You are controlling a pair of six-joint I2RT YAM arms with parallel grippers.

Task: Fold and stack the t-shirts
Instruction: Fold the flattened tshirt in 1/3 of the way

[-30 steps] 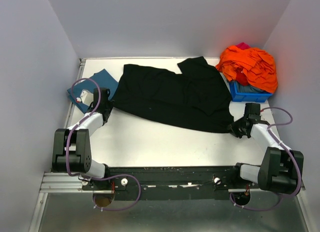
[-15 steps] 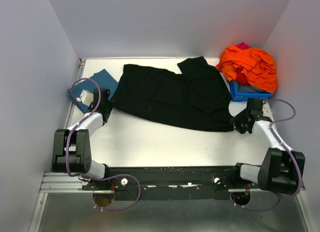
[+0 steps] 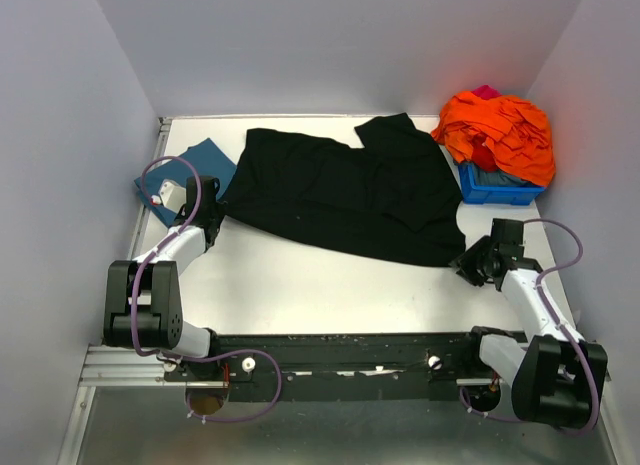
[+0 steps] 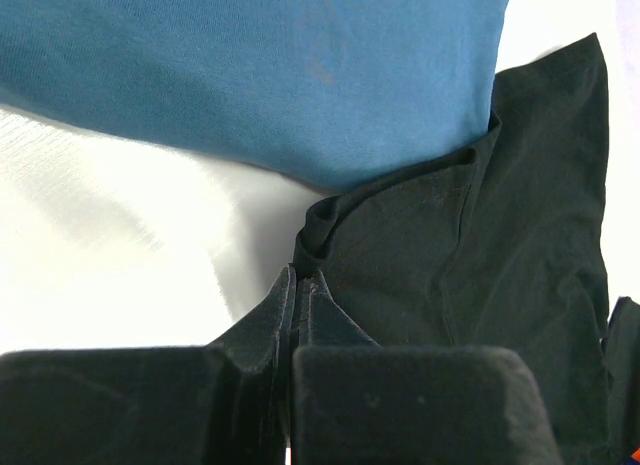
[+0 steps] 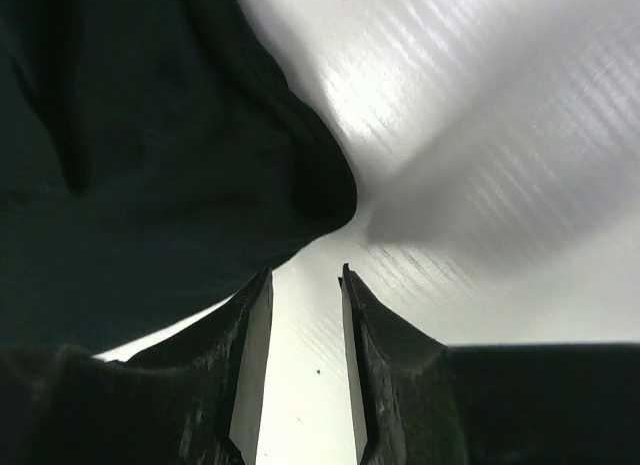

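The black t-shirt point(image 3: 340, 190) lies spread flat across the middle of the white table point(image 3: 320, 295), reaching from its left corner to the far right. Its left corner is pinched between the pressed-together fingers of the left gripper point(image 3: 217, 217); the left wrist view shows a fold of the cloth running into the fingertips. The teal-blue t-shirt point(image 3: 195, 165) lies folded at the far left, just beside that corner and partly under the black cloth's edge. At the near right corner of the black shirt, the right gripper point(image 3: 465, 263) stands with its jaws apart, bare table between them and the cloth corner just past the tips. At the far right, a blue plastic bin point(image 3: 495, 193) holds a heap of orange cloth point(image 3: 500, 130).
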